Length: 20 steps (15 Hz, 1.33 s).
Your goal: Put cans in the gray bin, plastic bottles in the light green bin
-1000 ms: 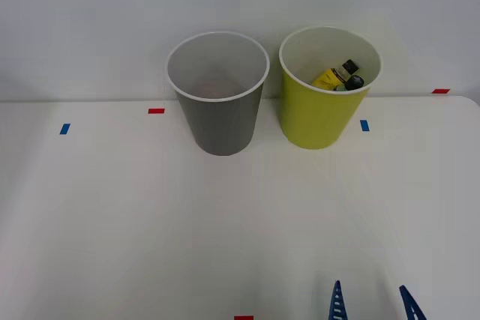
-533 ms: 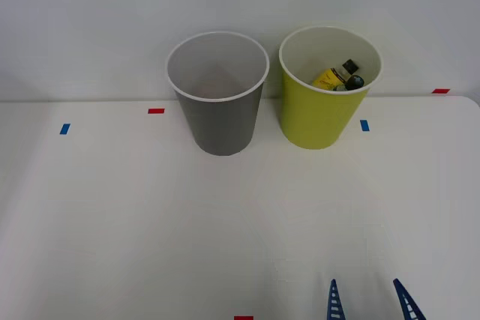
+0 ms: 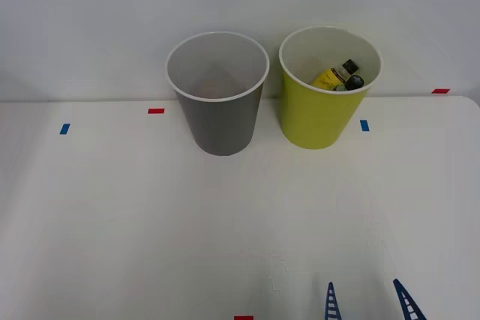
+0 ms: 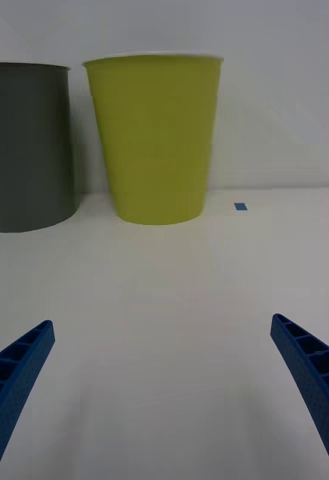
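Right gripper [image 3: 367,301] low at the near edge of the table [image 3: 112,215], blue ribbed fingers [image 4: 14,371] spread wide, nothing between them, pointing toward the bins and well apart from both. Bare white tabletop lies between the fingertips and the bins in the wrist view. Straight ahead stands the light green bin [image 3: 328,88], upright, tapered, pale rim and inside; just beside it to the robot's left stands the gray bin [image 3: 218,94], of like size, dark-gray wall, white rim and white inside, also upright. The two stand close together, whether touching I cannot tell. Inside the light green bin, lying against the far-right wall, are the plastic bottles [image 3: 339,77]: one with a yellow label and black cap, tilted, and a dark cap just beside it. A faint reddish patch shows low inside the gray bin, possibly the can, but too dim to say for certain. Small red and blue tape marks [image 3: 156,111] dot the table around the bins. No can or bottle lies loose on the tabletop. Judgement: sorting looks finished or nearly so, with bottles in their proper bin and the gripper empty; the step in hand reads as standing clear after a drop. Next move calls only for keeping the open fingers away from the bins, or for finding any piece left outside these views.
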Each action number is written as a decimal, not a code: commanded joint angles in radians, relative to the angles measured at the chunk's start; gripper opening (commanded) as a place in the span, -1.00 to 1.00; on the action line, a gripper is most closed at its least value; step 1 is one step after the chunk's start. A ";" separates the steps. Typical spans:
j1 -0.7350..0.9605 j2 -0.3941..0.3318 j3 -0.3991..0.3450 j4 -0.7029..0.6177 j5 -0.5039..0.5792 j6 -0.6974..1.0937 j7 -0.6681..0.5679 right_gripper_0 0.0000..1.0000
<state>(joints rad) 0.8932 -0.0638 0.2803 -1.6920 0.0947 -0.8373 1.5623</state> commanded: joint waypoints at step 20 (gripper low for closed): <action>0.013 -0.007 0.016 0.000 -0.036 -0.013 0.071 1.00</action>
<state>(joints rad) 0.9066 -0.0705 0.2960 -1.6921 0.0584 -0.8498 1.6336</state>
